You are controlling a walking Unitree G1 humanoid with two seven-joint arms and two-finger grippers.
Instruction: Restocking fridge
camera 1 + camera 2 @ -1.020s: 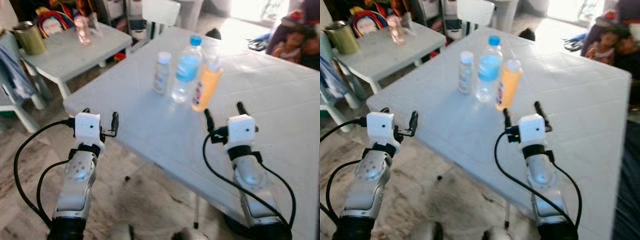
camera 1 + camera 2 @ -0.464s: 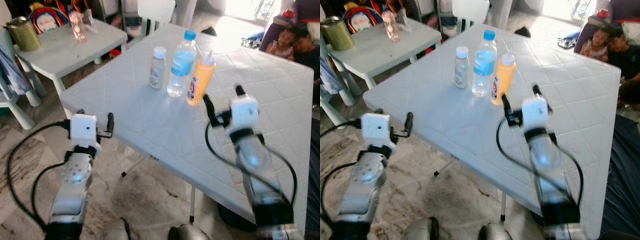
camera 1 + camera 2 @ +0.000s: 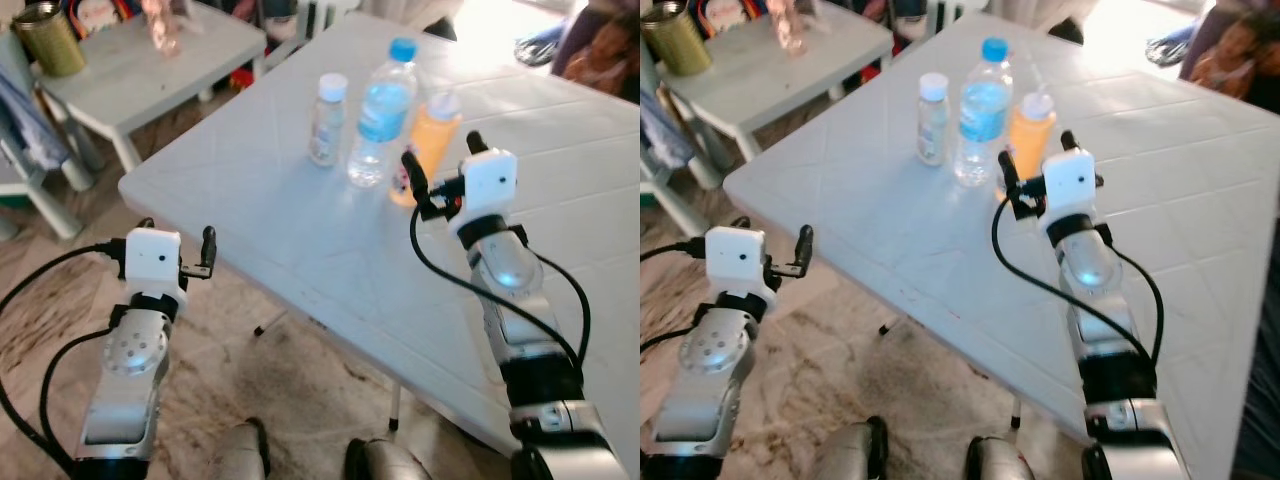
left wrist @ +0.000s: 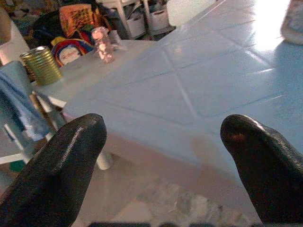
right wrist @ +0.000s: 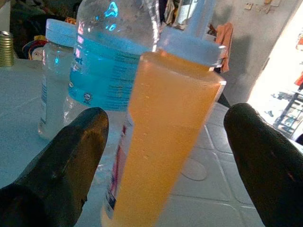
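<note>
Three bottles stand together on the white table (image 3: 300,235): a small clear one with a white cap (image 3: 325,122), a water bottle with a blue cap and label (image 3: 380,115), and an orange bottle (image 3: 435,140). My right gripper (image 3: 440,155) is open right in front of the orange bottle (image 5: 161,137). In the right wrist view that bottle stands between the two black fingers (image 5: 71,161) without touching them. My left gripper (image 3: 176,235) is open and holds nothing, just above table height, off the table's near left corner (image 4: 189,113).
A small white side table (image 3: 150,65) at the back left carries a gold can (image 3: 45,38) and a pinkish bottle (image 3: 160,15). Blue cloth (image 3: 25,110) hangs at the far left. A person (image 3: 600,60) sits at the back right. Marbled floor (image 3: 260,390) lies below.
My right arm has reached forward over the table, bringing its open gripper up to the orange bottle. The left arm has moved a little, and the camera has shifted slightly.
</note>
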